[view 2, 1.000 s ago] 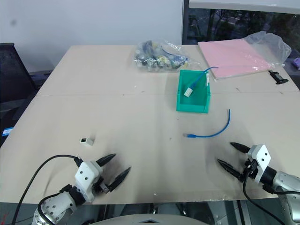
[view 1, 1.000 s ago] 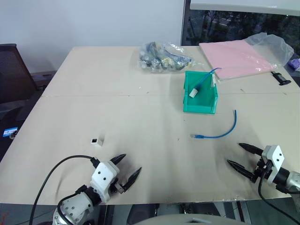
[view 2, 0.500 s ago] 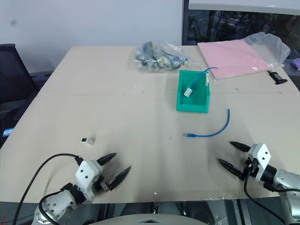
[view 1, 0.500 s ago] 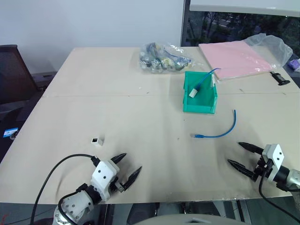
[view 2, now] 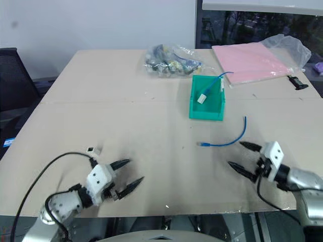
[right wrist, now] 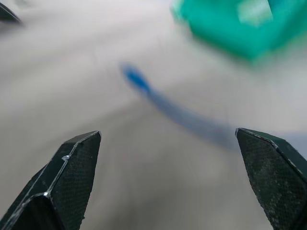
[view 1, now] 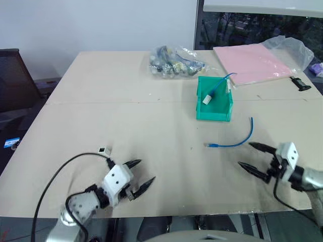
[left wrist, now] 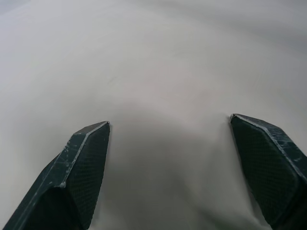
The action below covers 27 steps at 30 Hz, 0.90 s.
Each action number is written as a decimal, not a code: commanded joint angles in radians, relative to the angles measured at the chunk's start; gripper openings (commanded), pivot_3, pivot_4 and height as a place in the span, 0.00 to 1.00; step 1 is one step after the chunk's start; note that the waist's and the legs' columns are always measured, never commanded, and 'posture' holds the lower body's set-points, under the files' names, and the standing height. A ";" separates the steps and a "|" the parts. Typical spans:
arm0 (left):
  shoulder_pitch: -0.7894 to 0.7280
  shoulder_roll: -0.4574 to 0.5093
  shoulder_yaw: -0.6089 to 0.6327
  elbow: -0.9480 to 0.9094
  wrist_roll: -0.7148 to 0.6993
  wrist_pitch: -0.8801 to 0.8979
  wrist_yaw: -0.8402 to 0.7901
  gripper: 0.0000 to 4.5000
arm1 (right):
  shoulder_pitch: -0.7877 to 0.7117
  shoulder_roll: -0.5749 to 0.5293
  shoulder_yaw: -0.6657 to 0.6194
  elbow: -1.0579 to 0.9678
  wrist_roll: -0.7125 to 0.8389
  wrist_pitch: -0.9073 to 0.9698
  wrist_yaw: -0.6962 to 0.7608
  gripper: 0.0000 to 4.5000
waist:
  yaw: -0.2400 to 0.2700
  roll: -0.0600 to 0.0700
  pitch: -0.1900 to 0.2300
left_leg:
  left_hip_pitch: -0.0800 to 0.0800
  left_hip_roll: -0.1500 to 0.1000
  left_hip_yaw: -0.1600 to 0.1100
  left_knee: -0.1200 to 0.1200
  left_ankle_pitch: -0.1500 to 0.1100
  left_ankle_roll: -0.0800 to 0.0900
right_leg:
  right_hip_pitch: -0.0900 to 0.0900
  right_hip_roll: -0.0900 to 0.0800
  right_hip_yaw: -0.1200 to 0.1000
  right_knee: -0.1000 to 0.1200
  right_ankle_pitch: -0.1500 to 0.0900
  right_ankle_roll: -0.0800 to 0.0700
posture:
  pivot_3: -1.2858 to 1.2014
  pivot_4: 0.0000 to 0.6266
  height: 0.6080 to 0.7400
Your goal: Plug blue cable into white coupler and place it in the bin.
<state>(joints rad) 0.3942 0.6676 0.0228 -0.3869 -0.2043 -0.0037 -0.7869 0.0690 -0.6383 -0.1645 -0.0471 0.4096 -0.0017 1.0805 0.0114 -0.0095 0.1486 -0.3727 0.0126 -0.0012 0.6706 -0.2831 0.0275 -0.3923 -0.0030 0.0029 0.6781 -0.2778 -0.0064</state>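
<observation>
The blue cable (view 1: 229,146) lies in a loose curve on the tan table, right of centre, its plug end pointing left. The white coupler (view 1: 103,149) sits alone on the left side. The green bin (view 1: 214,115) stands behind the cable, with another blue cord and a white block inside it. My left gripper (view 1: 146,170) hovers open near the front edge, just right of and nearer than the coupler. My right gripper (view 1: 245,154) is open and empty, just nearer than the cable's curve. In the right wrist view, the cable (right wrist: 177,112) and bin (right wrist: 230,28) lie beyond the open fingers.
A clear bag of parts (view 1: 174,61) lies at the back centre. A pink sheet in plastic (view 1: 255,61) and a small black object (view 1: 302,83) are at the back right. A dark chair (view 1: 12,75) stands off the table's left side.
Both grippers have moved slightly forward over the table, still open. The right one has come close to the cable; the left one has drawn nearer the coupler.
</observation>
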 commanded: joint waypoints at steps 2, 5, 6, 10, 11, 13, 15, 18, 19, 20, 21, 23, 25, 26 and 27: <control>-0.195 0.164 0.068 -0.217 -0.268 0.300 -0.108 0.92 | -0.157 -0.009 0.107 0.024 -0.064 0.053 0.004 0.99 | 0.003 -0.008 0.005 | -0.001 0.001 0.000 0.000 0.000 0.000 | -0.001 0.001 -0.001 0.000 0.003 -0.002 | 0.52 0.24 1.00; -0.349 0.242 0.081 -0.269 -0.393 0.461 -0.125 0.92 | -0.245 -0.012 0.186 0.090 -0.121 0.047 0.033 0.99 | 0.003 -0.007 0.005 | -0.006 0.002 -0.001 0.001 0.000 0.000 | -0.004 0.000 -0.004 -0.001 0.004 -0.002 | 0.52 0.24 1.00; -0.383 0.255 0.074 -0.271 -0.408 0.492 -0.128 0.92 | -0.270 -0.013 0.209 0.115 -0.140 0.042 0.040 0.99 | 0.001 -0.007 0.005 | -0.007 0.002 -0.001 0.001 0.000 0.000 | -0.004 -0.001 -0.004 -0.002 0.004 -0.002 | 0.52 0.24 1.00; -0.472 0.252 0.036 -0.254 -0.419 0.581 -0.100 0.92 | -0.341 0.000 0.274 0.181 -0.180 0.044 0.057 0.99 | -0.004 -0.006 0.006 | -0.010 0.001 0.000 0.000 -0.001 0.000 | -0.005 -0.001 -0.003 -0.007 0.003 0.000 | 0.52 0.24 1.00; -0.479 0.251 0.035 -0.256 -0.421 0.596 -0.098 0.92 | -0.347 0.002 0.281 0.186 -0.182 0.041 0.060 0.99 | -0.004 -0.006 0.006 | -0.010 0.002 0.000 -0.001 -0.001 0.000 | -0.005 0.000 -0.003 -0.009 0.003 0.000 | 0.52 0.24 1.00; -0.477 0.252 0.032 -0.259 -0.416 0.614 -0.095 0.92 | -0.352 0.002 0.296 0.190 -0.191 0.035 0.068 0.87 | -0.004 -0.006 0.006 | -0.011 0.002 -0.001 -0.002 -0.001 0.000 | -0.007 0.000 -0.003 -0.009 0.003 0.000 | 0.52 0.24 1.00; -0.456 0.257 0.017 -0.263 -0.387 0.612 -0.100 0.92 | -0.357 -0.001 0.316 0.197 -0.211 0.015 0.078 0.69 | -0.004 -0.006 0.006 | -0.011 0.002 -0.001 -0.002 -0.001 0.001 | -0.007 0.000 -0.004 -0.009 0.003 0.000 | 0.52 0.24 1.00; -0.417 0.254 0.011 -0.254 -0.355 0.583 -0.111 0.92 | -0.358 0.003 0.325 0.197 -0.216 0.008 0.086 0.37 | -0.008 -0.007 0.006 | -0.008 0.002 0.000 -0.001 -0.001 0.001 | -0.005 -0.001 -0.003 -0.006 0.003 0.000 | 0.52 0.24 1.00; -0.407 0.251 0.010 -0.249 -0.346 0.572 -0.115 0.92 | -0.359 0.004 0.329 0.197 -0.217 0.004 0.090 0.25 | -0.008 -0.007 0.006 | -0.007 0.002 0.000 -0.001 -0.001 0.001 | -0.004 -0.001 -0.003 -0.005 0.003 0.000 | 0.52 0.24 1.00; -0.401 0.249 0.010 -0.245 -0.340 0.565 -0.117 0.92 | -0.360 0.004 0.332 0.198 -0.219 0.002 0.092 0.14 | -0.007 -0.007 0.006 | -0.007 0.002 -0.001 -0.001 -0.001 0.001 | -0.004 -0.001 -0.003 -0.004 0.003 0.000 | 0.52 0.24 1.00; -0.399 0.248 0.004 -0.239 -0.326 0.554 -0.121 0.92 | -0.363 0.007 0.334 0.197 -0.217 0.004 0.093 0.06 | -0.006 -0.007 0.006 | -0.006 0.002 -0.001 -0.001 -0.001 0.001 | -0.004 -0.001 -0.003 -0.004 0.003 0.000 | 0.52 0.24 1.00; -0.401 0.244 -0.009 -0.227 -0.307 0.537 -0.130 0.92 | -0.374 0.018 0.338 0.186 -0.206 0.020 0.096 0.01 | -0.006 -0.007 0.006 | -0.005 0.002 -0.001 0.001 0.000 0.000 | -0.003 -0.001 -0.003 -0.001 0.004 -0.001 | 0.52 0.24 1.00; -0.410 0.240 -0.024 -0.213 -0.291 0.518 -0.145 0.92 | -0.394 0.037 0.344 0.162 -0.188 0.052 0.098 0.01 | -0.007 -0.007 0.006 | -0.004 0.002 0.000 0.001 0.001 -0.001 | -0.003 -0.001 -0.003 0.000 0.005 -0.003 | 0.52 0.24 1.00; -0.413 0.241 -0.032 -0.205 -0.284 0.510 -0.155 0.92 | -0.404 0.046 0.354 0.147 -0.185 0.070 0.102 0.01 | -0.008 -0.007 0.006 | -0.004 0.002 0.000 0.001 0.001 -0.001 | -0.003 -0.001 -0.003 0.000 0.005 -0.003 | 0.52 0.24 1.00; -0.415 0.245 -0.041 -0.195 -0.271 0.497 -0.166 0.92 | -0.413 0.053 0.372 0.132 -0.188 0.085 0.111 0.01 | -0.011 -0.007 0.006 | -0.004 0.002 0.000 0.001 0.001 -0.001 | -0.003 0.000 -0.003 0.000 0.005 -0.003 | 0.52 0.24 1.00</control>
<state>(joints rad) -0.0088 0.9095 -0.0134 -0.5865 -0.4964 0.5310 -0.9324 -0.3145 -0.5942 0.1882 0.1469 0.2066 0.0588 1.1735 0.0003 -0.0163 0.1550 -0.3767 0.0144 -0.0018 0.6715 -0.2821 0.0261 -0.3961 -0.0029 0.0003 0.6788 -0.2730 -0.0098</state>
